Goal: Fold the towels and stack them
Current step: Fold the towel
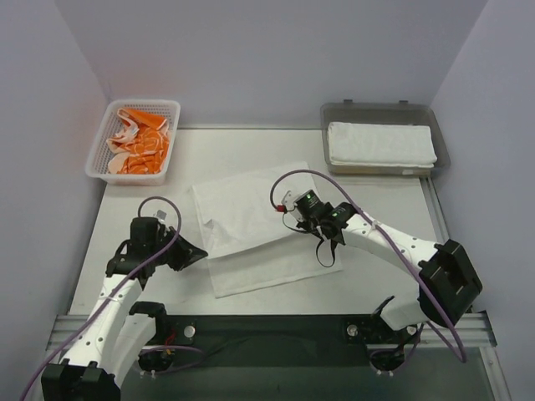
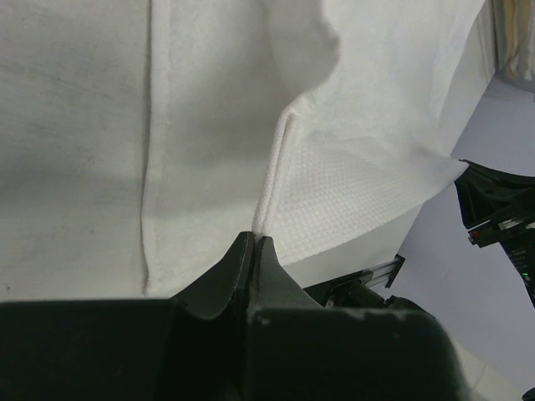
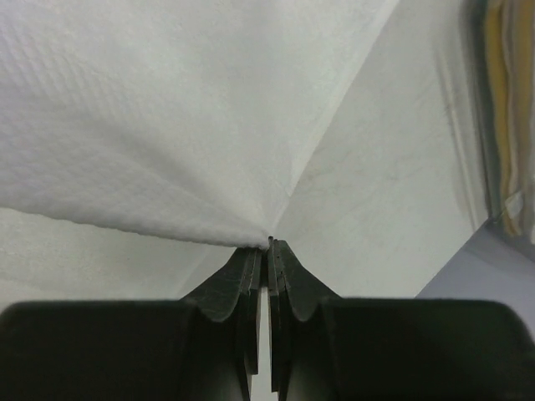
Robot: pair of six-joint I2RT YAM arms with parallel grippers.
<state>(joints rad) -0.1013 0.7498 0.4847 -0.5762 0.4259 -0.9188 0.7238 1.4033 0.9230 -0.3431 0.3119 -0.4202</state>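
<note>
A plain white towel [image 1: 251,221] lies partly folded in the middle of the table, its upper layer lifted and creased. My left gripper [image 1: 203,251] is at the towel's left edge. In the left wrist view the left gripper [image 2: 255,241] is shut on a raised corner of the white towel [image 2: 351,167]. My right gripper [image 1: 291,219] is at the towel's right edge. In the right wrist view the right gripper [image 3: 269,245] is shut on a pinched point of the white towel [image 3: 167,125]. Orange-and-white towels [image 1: 140,144] fill the basket. A folded white towel [image 1: 380,144] lies in the tray.
The white mesh basket [image 1: 96,159] stands at the back left. The grey tray [image 1: 376,109] stands at the back right. Walls close in the table on three sides. The right arm's black link [image 2: 501,209] shows at the right of the left wrist view.
</note>
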